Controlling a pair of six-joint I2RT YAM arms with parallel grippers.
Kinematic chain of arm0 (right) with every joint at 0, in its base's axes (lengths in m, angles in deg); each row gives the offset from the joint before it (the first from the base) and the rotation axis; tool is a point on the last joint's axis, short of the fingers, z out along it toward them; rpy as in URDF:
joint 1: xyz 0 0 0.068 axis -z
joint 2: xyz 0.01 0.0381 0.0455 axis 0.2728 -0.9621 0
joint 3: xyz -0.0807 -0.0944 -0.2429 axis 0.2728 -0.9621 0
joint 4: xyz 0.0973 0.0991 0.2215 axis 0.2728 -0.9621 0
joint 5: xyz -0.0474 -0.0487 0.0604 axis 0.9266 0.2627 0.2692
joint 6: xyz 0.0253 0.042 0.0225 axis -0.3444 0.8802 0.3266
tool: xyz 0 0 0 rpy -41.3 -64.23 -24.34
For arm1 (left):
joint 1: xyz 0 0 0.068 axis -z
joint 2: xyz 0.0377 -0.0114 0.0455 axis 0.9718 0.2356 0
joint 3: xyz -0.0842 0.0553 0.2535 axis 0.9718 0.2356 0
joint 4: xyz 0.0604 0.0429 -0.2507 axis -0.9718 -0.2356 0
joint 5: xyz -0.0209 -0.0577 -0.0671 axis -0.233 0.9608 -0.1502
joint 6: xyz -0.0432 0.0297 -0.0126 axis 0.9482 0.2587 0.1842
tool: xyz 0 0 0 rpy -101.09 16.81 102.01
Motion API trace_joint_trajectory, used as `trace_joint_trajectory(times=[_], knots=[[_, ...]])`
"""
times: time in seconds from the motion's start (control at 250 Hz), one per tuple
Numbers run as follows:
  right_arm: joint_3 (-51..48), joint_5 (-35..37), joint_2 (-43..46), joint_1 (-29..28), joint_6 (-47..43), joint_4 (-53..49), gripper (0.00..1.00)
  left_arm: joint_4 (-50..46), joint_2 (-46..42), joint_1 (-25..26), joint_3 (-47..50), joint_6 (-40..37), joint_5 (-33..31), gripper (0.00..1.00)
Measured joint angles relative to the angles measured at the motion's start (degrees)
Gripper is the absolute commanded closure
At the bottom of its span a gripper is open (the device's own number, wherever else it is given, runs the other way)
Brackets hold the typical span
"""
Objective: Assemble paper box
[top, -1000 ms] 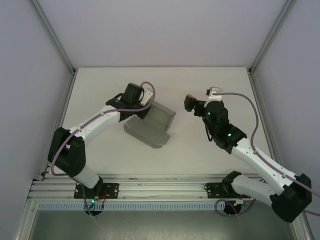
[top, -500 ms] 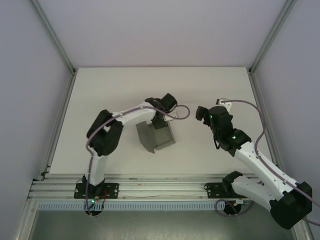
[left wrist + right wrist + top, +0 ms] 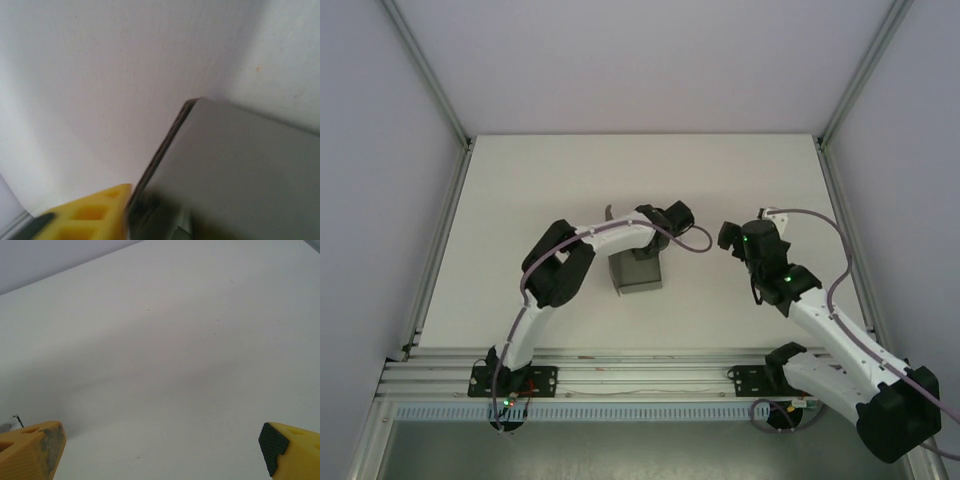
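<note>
**Item 1: paper box** (image 3: pixel 638 270). Plain grey card, folded up into a small compact shape. It stands near the middle of the desk (image 3: pixel 520 180), a little toward 6 o'clock in the overhead view. In the left wrist view one flat grey panel (image 3: pixel 240 175) runs from lower left to upper right, its thin dark edge turned toward the lens. Whether every flap is closed cannot be told.

**Item 2: left arm** (image 3: pixel 555 270). White links and black joints, with a mauve cable alongside. It rises from its base at 7 o'clock, bends, and ends with its wrist at the box's 1 o'clock.
- Left jaws: they come down at the far top edge of the box. One yellow finger (image 3: pixel 90 217) shows, and the card's edge lies just beside its inner face. Whether the card is pinched or free cannot be told.

**Item 3: right arm** (image 3: pixel 820 315). Same build, reaching in from its base at 5 o'clock.
- Right jaws: at the box's 2 o'clock, apart from it. They stand wide, with two yellow fingers (image 3: pixel 30 450) at the lower corners of the right wrist view and bare desk between them. Nothing is held.

**Item 4: mounting rail** (image 3: pixel 640 380). Grey metal, along the near edge at 6 o'clock, carrying both arm bases.
</note>
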State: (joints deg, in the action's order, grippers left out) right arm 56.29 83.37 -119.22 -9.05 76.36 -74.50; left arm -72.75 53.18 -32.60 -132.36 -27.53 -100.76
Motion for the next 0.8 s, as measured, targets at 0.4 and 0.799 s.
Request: trace_joint_trajectory(times=[0.4,0.799], knots=[[0.0,-4.1,1.0,0.2,-0.2,-0.1,0.0,2.6,-13.6,-0.1,1.2,-2.0,3.1,0.0],[9.1,-25.3,-18.7,0.2,-21.9,3.2,0.0,20.3,-39.7,-14.1,12.3,30.1,15.9,0.0]])
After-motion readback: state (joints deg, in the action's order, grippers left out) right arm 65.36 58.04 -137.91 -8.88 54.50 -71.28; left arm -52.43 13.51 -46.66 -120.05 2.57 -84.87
